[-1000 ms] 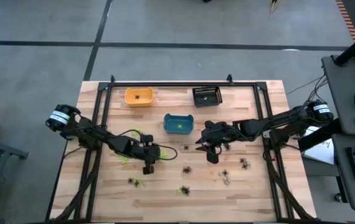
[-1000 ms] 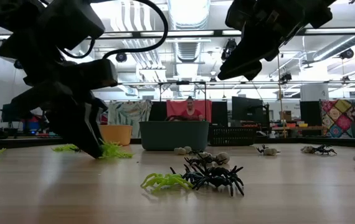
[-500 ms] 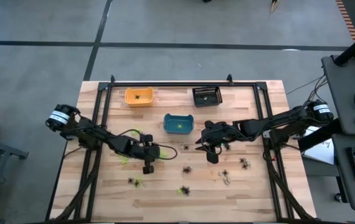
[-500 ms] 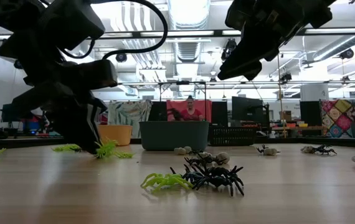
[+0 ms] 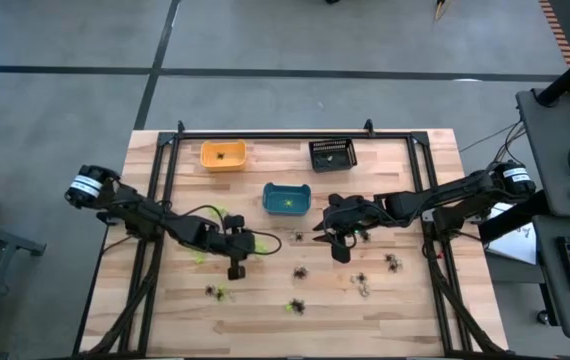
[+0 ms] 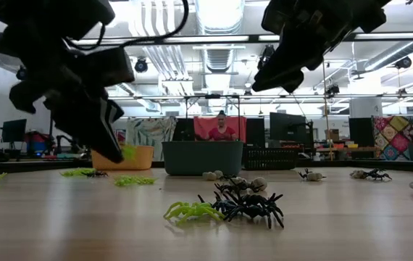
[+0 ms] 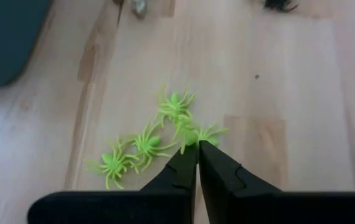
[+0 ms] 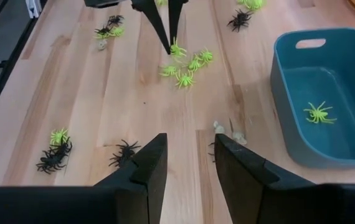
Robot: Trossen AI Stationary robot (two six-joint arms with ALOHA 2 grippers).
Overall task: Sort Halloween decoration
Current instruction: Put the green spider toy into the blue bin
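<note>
Your left gripper (image 7: 197,149) has just clenched on a green spider (image 7: 193,134) and lifted it off the table (image 5: 405,300); a second ago it was still down among the cluster. Four green spiders (image 7: 146,140) remain below it, left of centre. That makes one pick done; I'd judge the teal bin (image 5: 286,199), already holding a green spider, is its place. Your right gripper (image 8: 189,163) hangs mid-table, jaws apart, holding nothing.

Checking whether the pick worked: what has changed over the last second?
The left tool closed on a green spider and lifted it off the table, away from the other green spiders. The right tool stayed open above the table; the bins are unmoved.
</note>
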